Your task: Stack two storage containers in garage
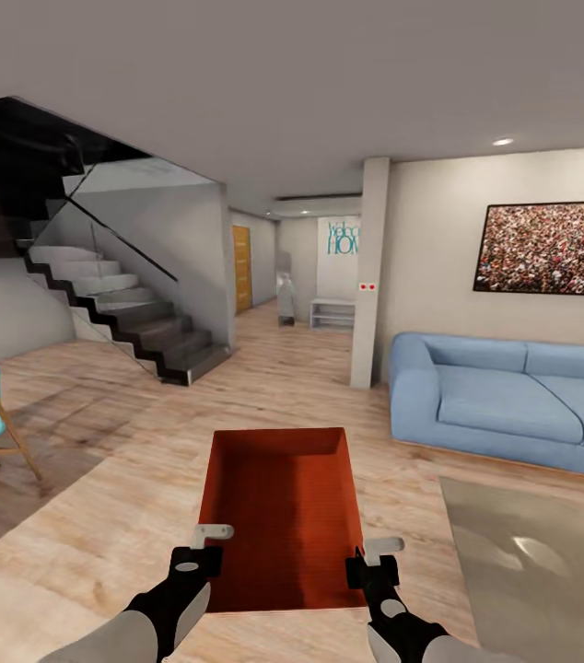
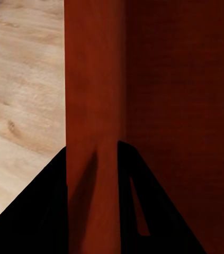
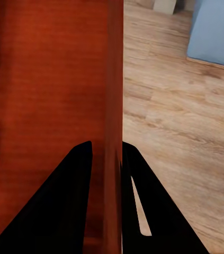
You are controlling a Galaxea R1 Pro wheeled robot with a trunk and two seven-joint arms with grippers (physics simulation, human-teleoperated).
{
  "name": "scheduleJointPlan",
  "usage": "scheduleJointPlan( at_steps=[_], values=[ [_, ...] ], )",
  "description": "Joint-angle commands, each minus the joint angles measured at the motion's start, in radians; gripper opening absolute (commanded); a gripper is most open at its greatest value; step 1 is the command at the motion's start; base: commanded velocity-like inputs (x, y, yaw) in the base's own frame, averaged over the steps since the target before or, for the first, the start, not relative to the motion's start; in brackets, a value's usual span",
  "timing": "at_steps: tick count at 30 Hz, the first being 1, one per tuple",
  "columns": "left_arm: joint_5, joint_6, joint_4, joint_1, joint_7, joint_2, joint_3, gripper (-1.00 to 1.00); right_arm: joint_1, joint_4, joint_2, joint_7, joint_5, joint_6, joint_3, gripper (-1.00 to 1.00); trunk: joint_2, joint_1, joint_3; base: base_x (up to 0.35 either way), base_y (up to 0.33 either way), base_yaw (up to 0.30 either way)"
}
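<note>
You have both arms stretched forward, the left gripper (image 1: 202,550) and right gripper (image 1: 372,560) each clamping a side wall of 1 storage container (image 1: 283,516), apparently lifted above the living room's wood floor (image 1: 99,516).

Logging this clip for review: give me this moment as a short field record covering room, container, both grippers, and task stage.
room: living room, pale wood-plank floor, blue sofa at right, stairs at left
container: one orange-red storage container, open top, empty, held out in front of the robot
left gripper: shut on the container's left wall, one finger each side
right gripper: shut on the container's right wall, likewise
task stage: container held in the living room; no garage in sight
</note>
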Motion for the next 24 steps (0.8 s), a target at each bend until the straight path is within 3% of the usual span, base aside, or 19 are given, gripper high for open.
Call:
scheduleJointPlan(
  at_steps=[1,24],
  values=[
    [0.055,0.002,-0.006,-0.002,-0.008,-0.004,0.028,-1.00,0.000,0.000,0.001,0.011,0.007,0.004,0.016,-1.00,-0.001,0.001,-0.001,0.321,0.000,0.000],
    [0.055,0.002,-0.006,-0.002,-0.008,-0.005,0.027,-1.00,0.000,0.000,0.001,0.011,0.006,0.005,0.016,-1.00,-0.001,0.001,-0.001,0.321,0.000,0.000]
  ],
)
